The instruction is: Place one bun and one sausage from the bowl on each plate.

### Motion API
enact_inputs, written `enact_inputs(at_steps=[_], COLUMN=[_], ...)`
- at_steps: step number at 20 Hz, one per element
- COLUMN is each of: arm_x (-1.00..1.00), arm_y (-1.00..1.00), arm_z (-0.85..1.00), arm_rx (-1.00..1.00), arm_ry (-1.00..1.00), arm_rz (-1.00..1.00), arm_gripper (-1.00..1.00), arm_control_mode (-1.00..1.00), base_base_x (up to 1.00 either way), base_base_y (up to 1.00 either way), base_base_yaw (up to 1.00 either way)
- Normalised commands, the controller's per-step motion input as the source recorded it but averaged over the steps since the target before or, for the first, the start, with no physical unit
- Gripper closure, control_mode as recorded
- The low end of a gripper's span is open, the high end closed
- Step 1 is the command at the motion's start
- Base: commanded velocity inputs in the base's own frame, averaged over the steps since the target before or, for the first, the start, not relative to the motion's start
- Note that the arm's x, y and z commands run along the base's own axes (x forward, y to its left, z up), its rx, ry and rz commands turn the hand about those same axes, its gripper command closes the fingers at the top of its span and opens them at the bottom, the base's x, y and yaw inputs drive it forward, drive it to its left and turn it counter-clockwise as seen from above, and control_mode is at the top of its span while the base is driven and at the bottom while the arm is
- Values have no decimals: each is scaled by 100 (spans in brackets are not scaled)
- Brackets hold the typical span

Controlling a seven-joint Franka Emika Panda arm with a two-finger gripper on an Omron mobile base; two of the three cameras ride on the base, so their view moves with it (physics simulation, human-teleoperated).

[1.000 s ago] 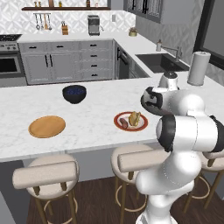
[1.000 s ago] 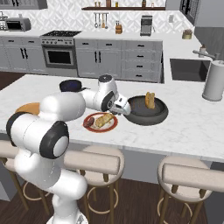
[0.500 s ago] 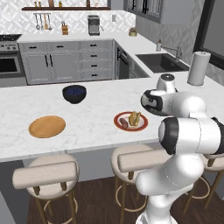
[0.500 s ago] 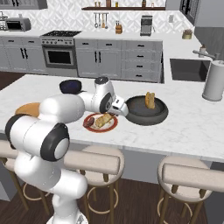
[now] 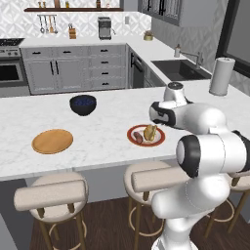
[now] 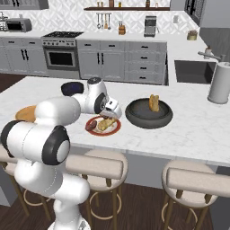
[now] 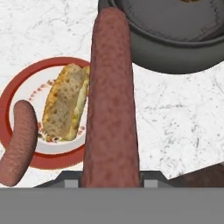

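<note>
My gripper [image 7: 111,177] is shut on a long reddish-brown sausage [image 7: 111,96] that sticks out ahead of the hand. It hangs just above the counter between the red-rimmed plate [image 7: 26,162] and the wide dark bowl [image 7: 175,57]. That plate [image 6: 91,130] holds a bun [image 7: 65,105] and a second sausage [image 7: 17,142]. In the bowl [image 6: 134,117] one bun [image 6: 154,102] stands upright. The plain orange plate [image 5: 52,140] lies bare at the left of the island. From the right base the hand [image 6: 110,108] sits over the red plate's far edge.
A small dark blue bowl [image 5: 83,104] stands behind the plates. A paper towel roll [image 6: 220,83] and the sink [image 6: 191,72] are at the far right. Stools [image 6: 96,164] line the island's near edge.
The hand, with the sausage in it, has slid a little to the left, from the bowl's rim towards the red-rimmed plate. Plates and bowls have stayed put.
</note>
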Motion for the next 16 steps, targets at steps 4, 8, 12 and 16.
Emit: enact_inputs(at_steps=[4, 8, 12, 16], arm_x=[14, 9, -16, -16], arm_y=[38, 16, 71, 26], arm_z=[0, -16, 3, 0], arm_rx=[0, 0, 0, 0], arm_ry=[4, -4, 9, 16], arm_rz=[0, 5, 21, 26], arm_gripper=[100, 100, 100, 100], arm_control_mode=[-100, -100, -100, -100], base_base_x=[0, 0, 0, 0], base_base_y=[0, 0, 0, 0], base_base_yaw=[0, 0, 0, 0])
